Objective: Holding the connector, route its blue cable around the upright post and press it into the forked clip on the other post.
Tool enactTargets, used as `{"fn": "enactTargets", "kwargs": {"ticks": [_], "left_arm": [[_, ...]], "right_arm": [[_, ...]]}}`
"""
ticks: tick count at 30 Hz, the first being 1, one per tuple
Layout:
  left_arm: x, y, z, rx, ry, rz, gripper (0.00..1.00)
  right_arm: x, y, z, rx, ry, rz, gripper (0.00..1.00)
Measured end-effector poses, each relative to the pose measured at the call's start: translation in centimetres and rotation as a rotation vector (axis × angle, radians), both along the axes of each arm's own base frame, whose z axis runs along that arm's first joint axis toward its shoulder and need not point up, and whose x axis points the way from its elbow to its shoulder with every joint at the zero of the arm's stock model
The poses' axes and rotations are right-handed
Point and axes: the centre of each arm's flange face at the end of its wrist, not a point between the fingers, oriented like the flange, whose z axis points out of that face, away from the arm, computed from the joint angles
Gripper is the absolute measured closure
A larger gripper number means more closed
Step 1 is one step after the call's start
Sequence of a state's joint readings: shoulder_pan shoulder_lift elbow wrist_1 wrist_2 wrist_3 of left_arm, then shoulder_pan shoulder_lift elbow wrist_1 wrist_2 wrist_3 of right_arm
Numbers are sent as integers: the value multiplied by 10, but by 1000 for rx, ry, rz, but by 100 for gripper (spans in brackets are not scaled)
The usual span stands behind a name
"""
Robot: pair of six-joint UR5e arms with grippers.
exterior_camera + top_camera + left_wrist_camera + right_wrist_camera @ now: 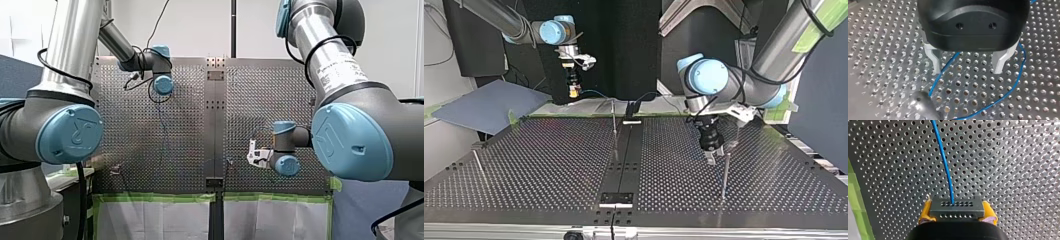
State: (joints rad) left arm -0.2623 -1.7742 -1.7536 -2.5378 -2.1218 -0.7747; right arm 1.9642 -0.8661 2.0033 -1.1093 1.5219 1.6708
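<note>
Fingers, right: 2 yellow pads (926, 211) of my right gripper (957, 212) are clamped on the short ends of the connector (956, 207).
Fingers, left: my left gripper (965, 66) is spread wide. Its 2 pale fingertips (935, 61) hold nothing.
Connector: a dark rectangular block with 2 rows of small holes on its face. My right gripper holds it above the table (549, 165), close to the edge on the arms' side and at the top view's left.
Blue cable (945, 165): it leaves the connector's face and runs away over the perforated plate. In the left wrist view it loops across the table beneath the open fingers, 1 strand passing between them.
Left gripper's place: low over the table's right half in the top view, just beside a thin upright post (725, 172).
Other posts: 1 by the centre strip (614, 120) and 1 near the left edge (479, 162), both in the top view. Their tips are too small to tell which has the fork.
</note>
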Motion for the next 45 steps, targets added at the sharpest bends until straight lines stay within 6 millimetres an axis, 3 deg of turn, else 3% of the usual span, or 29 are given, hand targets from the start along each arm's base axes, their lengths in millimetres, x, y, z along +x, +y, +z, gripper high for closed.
{"fn": "enactTargets", "kwargs": {"ticks": [36,45], "left_arm": [[15,-2,22,6,9,-2,0],[20,-9,5,24,61,0,0]], "right_arm": [[2,1,0,1,0,5,100],[2,2,0,1,0,5,100]]}}
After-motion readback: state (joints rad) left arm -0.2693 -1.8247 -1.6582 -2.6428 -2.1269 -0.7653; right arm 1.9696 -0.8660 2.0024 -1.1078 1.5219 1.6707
